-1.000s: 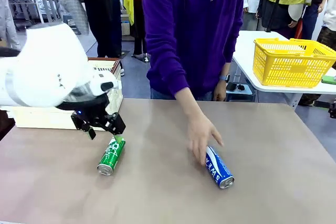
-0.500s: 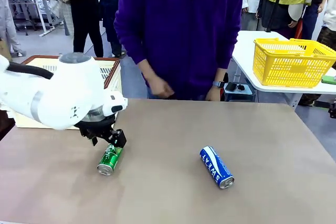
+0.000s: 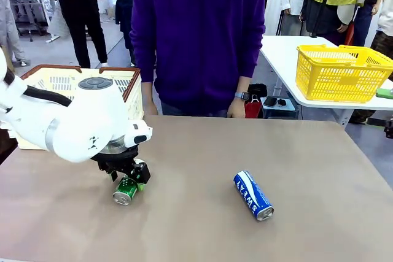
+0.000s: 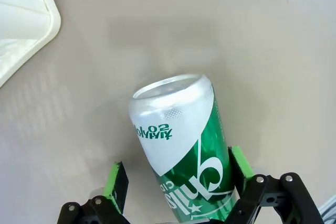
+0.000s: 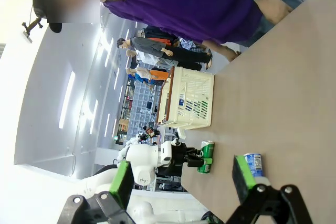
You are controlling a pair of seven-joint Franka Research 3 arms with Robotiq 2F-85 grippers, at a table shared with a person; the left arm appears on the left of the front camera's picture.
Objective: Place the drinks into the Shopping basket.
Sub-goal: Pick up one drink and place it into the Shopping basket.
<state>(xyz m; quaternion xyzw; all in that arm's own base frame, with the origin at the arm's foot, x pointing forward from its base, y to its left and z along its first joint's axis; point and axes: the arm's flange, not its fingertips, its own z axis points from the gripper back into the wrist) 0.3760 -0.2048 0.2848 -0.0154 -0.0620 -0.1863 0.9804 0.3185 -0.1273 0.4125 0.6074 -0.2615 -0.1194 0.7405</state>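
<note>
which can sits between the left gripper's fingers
The green can, lying on its side between the left gripper's open fingers. The blue SWEAT can lies apart, farther to the robot's right.

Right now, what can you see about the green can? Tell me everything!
The green can is slim and looks like shiny metal, green with a white band, white lettering and silver ends. It lies on its side on the brown table, with one silver end facing the robot's side. The left gripper straddles it with open jaws, a green pad on each side. One pad is close against it and the other stands apart.
</note>
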